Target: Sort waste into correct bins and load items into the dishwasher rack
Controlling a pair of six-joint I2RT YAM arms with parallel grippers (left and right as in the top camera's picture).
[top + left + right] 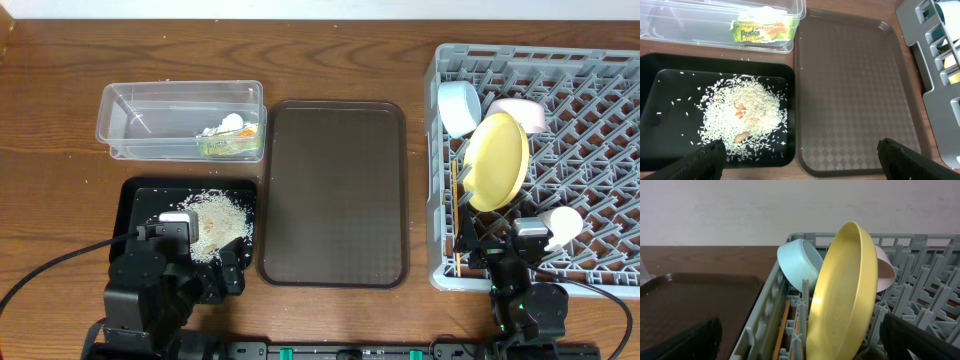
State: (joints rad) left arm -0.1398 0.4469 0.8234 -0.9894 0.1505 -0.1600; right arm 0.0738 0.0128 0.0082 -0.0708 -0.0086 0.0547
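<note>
Both hands were spread wide and held nothing: the left hand [800, 150] hung over the shallow black rectangular tray [650, 80], and the right hand [800, 330] was at the front of the big grey plastic dishwasher rack [765, 315]. The round yellow plate [845, 295] stood on its edge between the pegs, beside the light blue bowl [797, 262]. It looked hard, smooth and slippery, so its thin rim was likely the best place to pinch. The loose white rice grains [745, 115] lay piled in the black tray, tiny and probably too small to pinch. The green-yellow snack wrapper [762, 31] lay in the clear plastic tub [690, 20], and it looked light and crinkly
</note>
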